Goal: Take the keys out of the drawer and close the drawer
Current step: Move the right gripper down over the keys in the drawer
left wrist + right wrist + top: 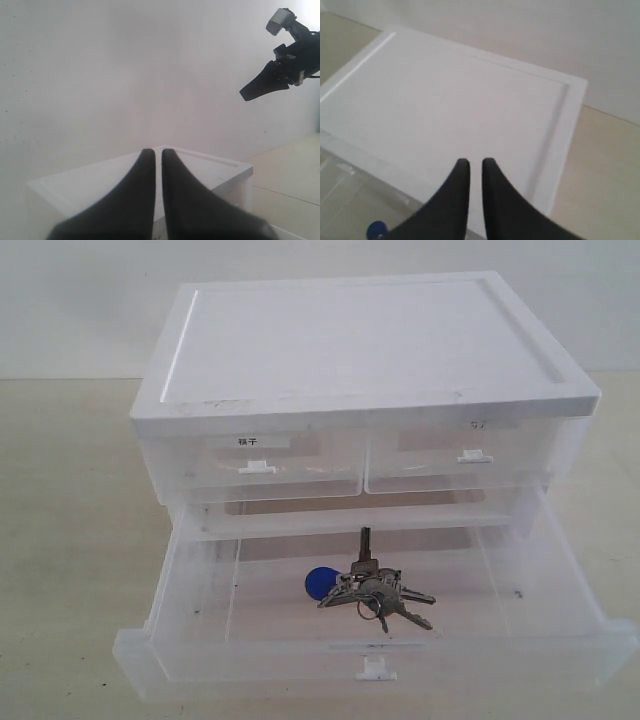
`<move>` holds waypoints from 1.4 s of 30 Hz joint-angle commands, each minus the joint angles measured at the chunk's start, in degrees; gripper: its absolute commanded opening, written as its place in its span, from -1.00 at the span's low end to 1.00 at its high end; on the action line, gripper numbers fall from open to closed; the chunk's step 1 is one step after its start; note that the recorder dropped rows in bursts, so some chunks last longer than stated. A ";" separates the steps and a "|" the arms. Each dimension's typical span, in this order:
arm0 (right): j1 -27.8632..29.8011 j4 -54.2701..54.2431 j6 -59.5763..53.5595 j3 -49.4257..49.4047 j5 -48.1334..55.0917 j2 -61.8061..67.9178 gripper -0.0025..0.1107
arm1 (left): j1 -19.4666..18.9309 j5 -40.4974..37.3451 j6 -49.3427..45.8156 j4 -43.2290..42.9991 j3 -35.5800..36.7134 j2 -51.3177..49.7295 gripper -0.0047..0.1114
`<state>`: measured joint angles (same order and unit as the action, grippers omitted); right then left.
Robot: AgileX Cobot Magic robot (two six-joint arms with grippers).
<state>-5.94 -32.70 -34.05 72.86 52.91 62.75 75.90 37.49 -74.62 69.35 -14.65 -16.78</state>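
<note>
The wide translucent drawer (250, 658) stands pulled far out of the white-topped unit (370, 340), its white tab handle (375, 670) at the front. Inside it lie the keys (378, 586), a silver bunch with a round blue fob (320, 583). Neither gripper shows in the exterior view. My left gripper (158, 151) is shut and empty, held beside and level with the unit's top (210, 170). My right gripper (475, 161) is shut and empty, hovering high in front of the unit; the blue fob (375, 230) peeks in below. The left wrist view also catches the right gripper (245, 95) high in the air.
Two half-width labelled drawers (258, 462) (460, 455) sit shut in the top tier. The unit rests on a beige table (60, 540) with a white wall (80, 300) behind it.
</note>
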 commanded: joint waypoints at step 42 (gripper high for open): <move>-38.62 31.90 32.04 -2.08 5.85 32.69 0.25 | 0.01 -0.23 -1.09 2.12 0.21 0.40 -0.84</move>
<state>-44.75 -1.76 -3.60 72.61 59.76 93.99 75.90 37.49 -75.49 71.09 -14.65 -16.78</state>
